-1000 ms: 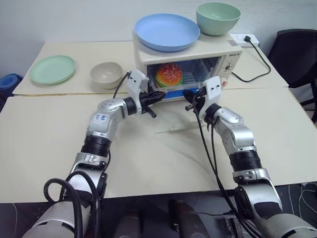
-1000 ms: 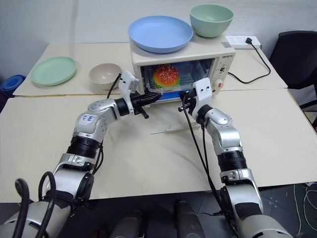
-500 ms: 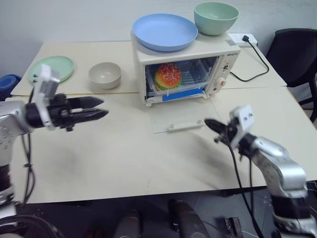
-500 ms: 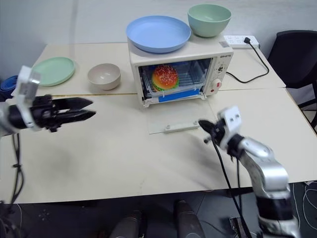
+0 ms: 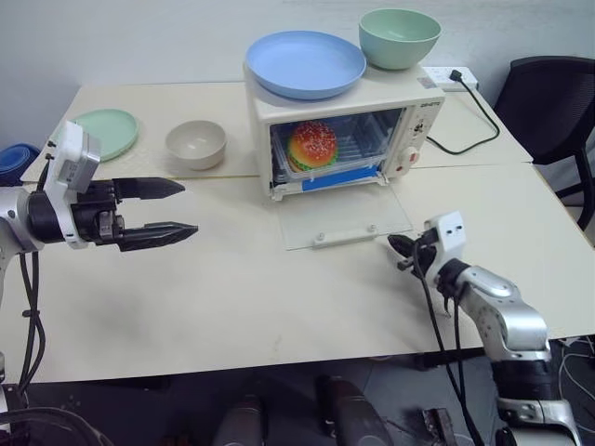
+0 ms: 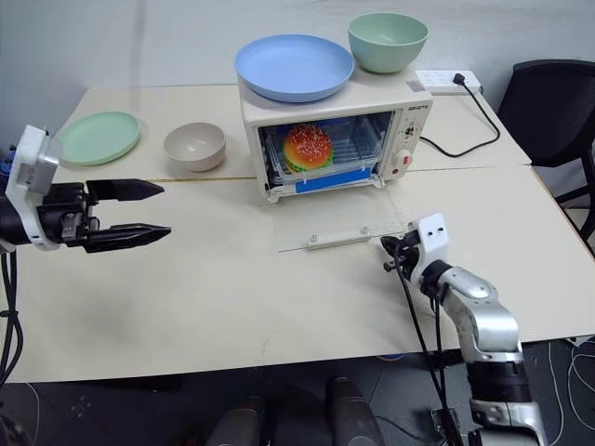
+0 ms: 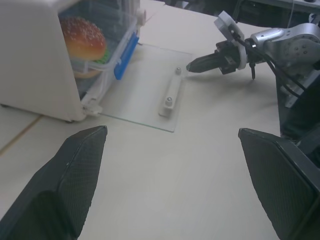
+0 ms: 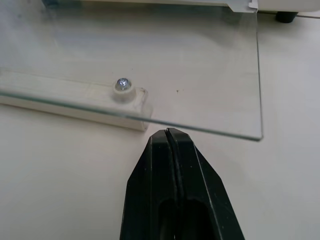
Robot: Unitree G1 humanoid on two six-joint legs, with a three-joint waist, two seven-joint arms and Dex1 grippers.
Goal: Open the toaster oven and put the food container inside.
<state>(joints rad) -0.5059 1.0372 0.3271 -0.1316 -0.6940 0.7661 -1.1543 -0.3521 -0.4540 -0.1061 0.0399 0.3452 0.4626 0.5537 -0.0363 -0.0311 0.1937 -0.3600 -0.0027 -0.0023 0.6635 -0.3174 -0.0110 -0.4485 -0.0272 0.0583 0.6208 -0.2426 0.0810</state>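
Observation:
The cream toaster oven (image 5: 423, 125) stands at the back middle of the table, its glass door (image 5: 344, 216) lying flat and open on the tabletop, bar handle (image 5: 350, 236) at the front. Inside on the rack sits the clear food container (image 5: 323, 156), its blue clip strip (image 7: 125, 56) facing out and a toy hamburger within. My left gripper (image 5: 189, 207) hovers open and empty far to the left of the oven, pointing toward it. My right gripper (image 5: 392, 245) is shut on nothing, just off the door's front right corner (image 8: 167, 131).
A blue plate (image 5: 307, 63) and a green bowl (image 5: 400, 35) rest on the oven's top. A beige bowl (image 5: 195, 142) and a green plate (image 5: 105, 128) lie at the back left. A power strip (image 5: 448, 78) with black cable lies behind the oven, near a black chair (image 5: 550, 102).
Both grippers have pulled back from the oven mouth. The left swung far left and opened; the right dropped back to the door's front right corner, still shut. The container stays inside.

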